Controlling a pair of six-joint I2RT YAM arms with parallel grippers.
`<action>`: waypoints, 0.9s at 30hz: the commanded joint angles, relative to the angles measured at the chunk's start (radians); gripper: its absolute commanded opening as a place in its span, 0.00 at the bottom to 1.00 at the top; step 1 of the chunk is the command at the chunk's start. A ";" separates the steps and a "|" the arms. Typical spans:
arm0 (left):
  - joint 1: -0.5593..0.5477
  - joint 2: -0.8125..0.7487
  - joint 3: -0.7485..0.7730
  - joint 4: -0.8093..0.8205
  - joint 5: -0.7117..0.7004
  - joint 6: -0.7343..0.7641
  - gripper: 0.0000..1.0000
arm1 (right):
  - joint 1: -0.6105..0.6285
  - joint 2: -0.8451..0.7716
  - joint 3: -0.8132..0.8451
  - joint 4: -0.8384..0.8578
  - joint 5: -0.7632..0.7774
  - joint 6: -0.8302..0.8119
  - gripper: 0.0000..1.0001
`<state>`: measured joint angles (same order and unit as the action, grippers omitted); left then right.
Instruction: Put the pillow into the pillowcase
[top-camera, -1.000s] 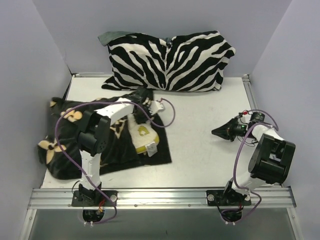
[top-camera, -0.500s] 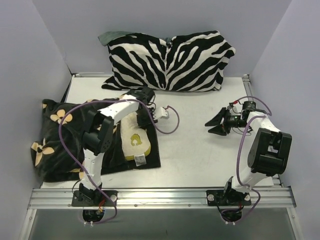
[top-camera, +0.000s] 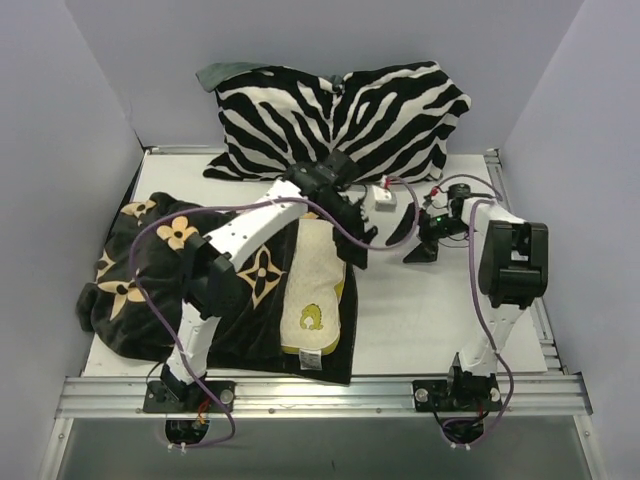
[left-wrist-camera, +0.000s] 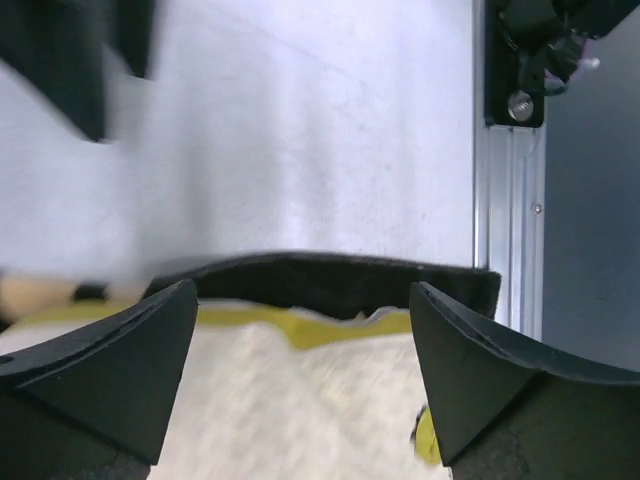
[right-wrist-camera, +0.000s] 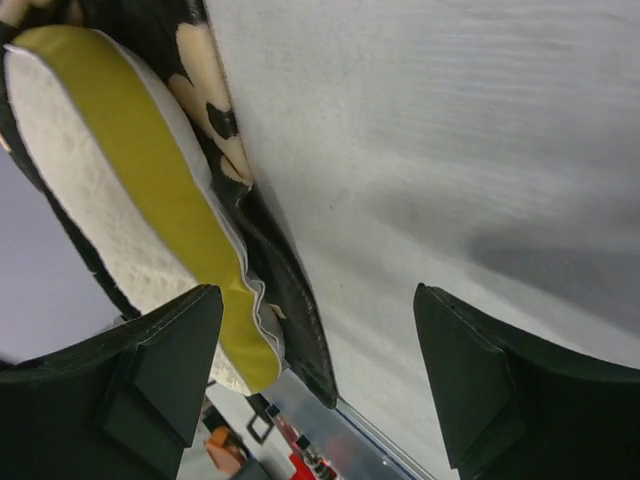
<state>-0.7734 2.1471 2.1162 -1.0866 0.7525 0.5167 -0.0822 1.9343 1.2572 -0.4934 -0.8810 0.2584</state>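
Two end effectors, both mine, both spread, nothing held: left (left-wrist-camera: 302, 296), right (right-wrist-camera: 318, 300). Pillow (top-camera: 313, 290) at 7 o'clock on bench (top-camera: 440, 320), partly exposed in pillowcase (top-camera: 180, 285). Risk: tugging fabric unpinned slides pillow out.

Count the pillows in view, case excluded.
2: zebra cushion against the back wall; cream pillow at front left, on or partly in the black pillowcase. Another could hide under it.

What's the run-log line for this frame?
left hand open, empty | right hand open, empty | pillow part-covered by pillowcase | insertion unfinished
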 joint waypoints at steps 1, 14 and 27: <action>0.152 -0.142 0.050 -0.007 0.034 -0.130 0.97 | 0.076 0.074 0.066 -0.022 0.027 0.024 0.79; 0.491 0.085 0.123 -0.055 -0.456 -0.286 0.87 | 0.286 0.258 0.205 0.263 -0.115 0.314 0.59; 0.375 0.157 0.027 0.020 -0.106 -0.354 0.18 | 0.375 0.265 0.220 0.274 -0.118 0.312 0.32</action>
<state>-0.3416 2.3322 2.1349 -1.1091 0.3889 0.1856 0.2611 2.1921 1.4532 -0.2115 -0.9672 0.5617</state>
